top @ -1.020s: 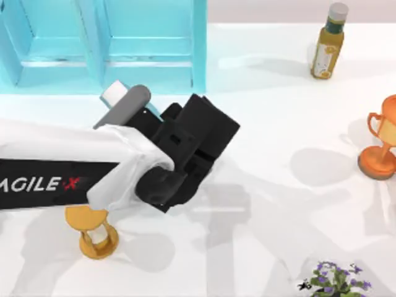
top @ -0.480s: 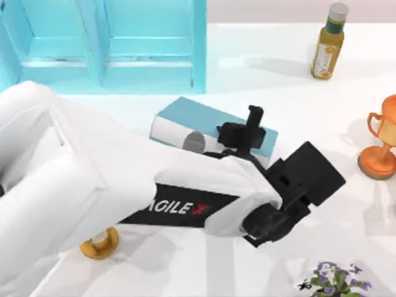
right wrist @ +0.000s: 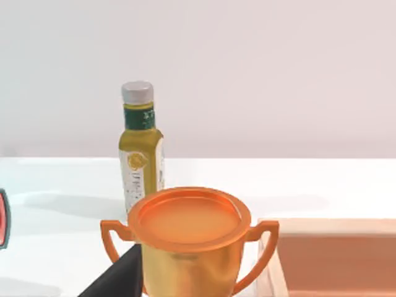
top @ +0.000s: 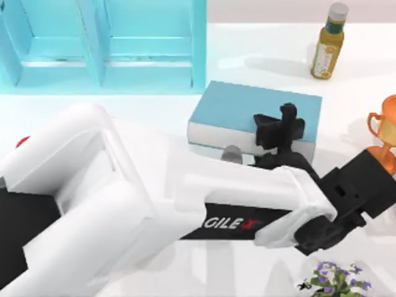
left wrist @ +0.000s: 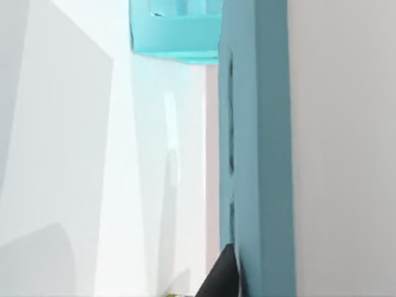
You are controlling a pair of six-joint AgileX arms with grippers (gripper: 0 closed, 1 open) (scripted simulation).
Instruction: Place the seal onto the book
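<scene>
The book (top: 235, 105), teal-covered with white page edges, is held right of the table's middle, just in front of the shelf's right end. My left arm reaches across the table from the left, and its black gripper (top: 281, 127) holds the book's front right part. The seal is hidden. The left wrist view looks closely along the book's teal cover (left wrist: 257, 154). My right gripper's camera sits low by the orange trophy (right wrist: 189, 241).
A cyan shelf unit (top: 105, 43) stands at the back left. A yellow-green bottle (top: 328, 43) stands at the back right, and the trophy (top: 387, 133) at the right edge. A purple-flowered plant (top: 334, 279) sits at the front right.
My left arm has swung far to the right, and its gripper has carried the book from the left-middle to the right. The book now shows farther right. The arm now covers the hourglass.
</scene>
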